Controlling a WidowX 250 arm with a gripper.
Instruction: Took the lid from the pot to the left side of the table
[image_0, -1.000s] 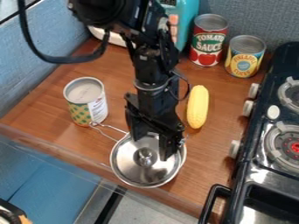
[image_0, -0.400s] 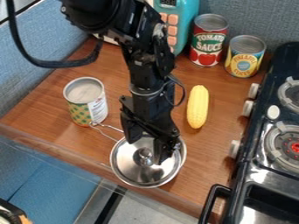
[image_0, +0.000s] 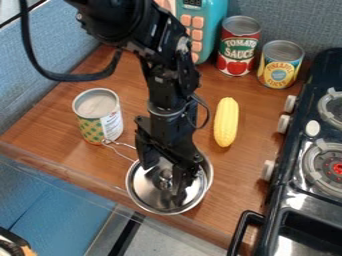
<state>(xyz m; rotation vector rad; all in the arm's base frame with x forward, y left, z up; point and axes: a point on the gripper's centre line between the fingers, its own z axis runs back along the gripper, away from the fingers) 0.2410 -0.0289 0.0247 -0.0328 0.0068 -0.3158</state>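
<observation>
Pinching the knob (image_0: 165, 175) crooked could make the lid (image_0: 148, 186) slip. The fingers (image_0: 179, 185) are spread, with the knob between them. The lid sits on the pot (image_0: 210, 173) near the front edge of the table (image_0: 59, 120).

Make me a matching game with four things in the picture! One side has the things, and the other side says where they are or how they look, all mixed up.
Things:
1. Corn
2. Red can
3. Lid
4. End effector

Where or how:
A. Open, over the lid
B. Yellow, lying down
C. On the pot
D. Upright, at the back

Right pairs: 1-B, 2-D, 3-C, 4-A
</observation>
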